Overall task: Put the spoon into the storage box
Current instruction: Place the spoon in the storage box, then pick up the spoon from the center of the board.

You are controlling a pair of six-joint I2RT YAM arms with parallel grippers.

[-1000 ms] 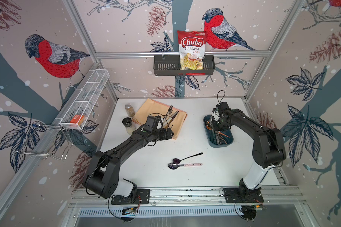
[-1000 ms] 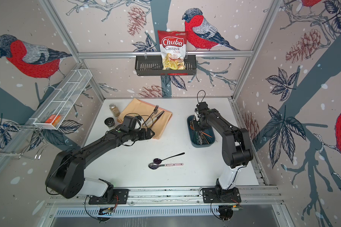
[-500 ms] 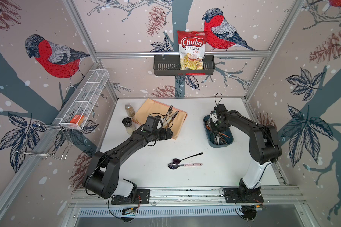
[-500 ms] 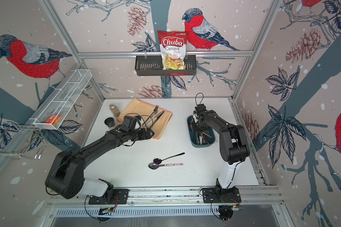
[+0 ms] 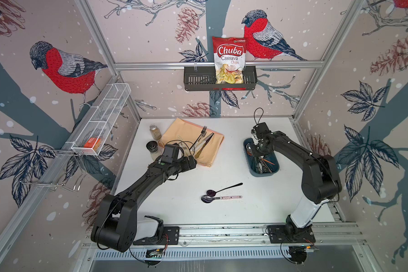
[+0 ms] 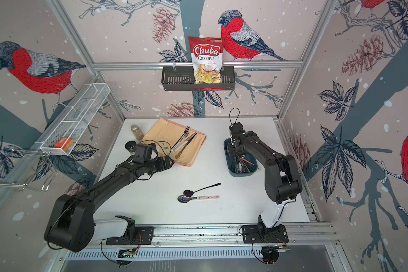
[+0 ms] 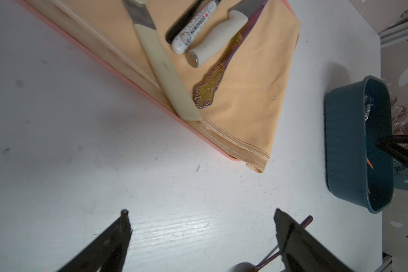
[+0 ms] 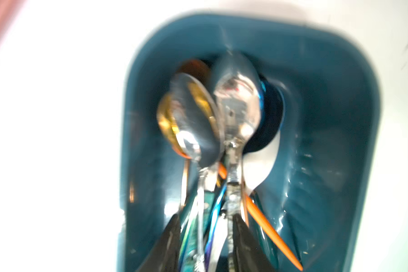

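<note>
The dark teal storage box (image 5: pixel 264 173) (image 6: pixel 242 173) stands at the table's right with several spoons inside. My right gripper (image 8: pixel 207 237) (image 5: pixel 254 150) reaches into its far end, open, with several handles lying loose between its fingers (image 8: pixel 244 235). A silver spoon (image 8: pixel 238 101) rests in the box beside the other spoon bowls. Two more spoons lie on the table in front: a black-handled spoon (image 5: pixel 223 189) (image 6: pixel 201 189) and a pink-handled spoon (image 5: pixel 220 198) (image 6: pixel 198 197). My left gripper (image 7: pixel 201 226) (image 5: pixel 191 162) hovers open over bare table by the cloth's corner, holding nothing.
An orange cloth (image 5: pixel 189 134) at the back carries a fork and knives. A spice jar (image 5: pixel 155 131) and a black-lidded jar (image 5: pixel 152 147) stand to its left. A black wall basket (image 5: pixel 198 80) holds a chips bag. A white wire tray (image 5: pixel 101 122) hangs on the left wall.
My right gripper has stayed over the box's far end and its jaws have parted, letting go of the spoon. The left arm has moved slightly left.
</note>
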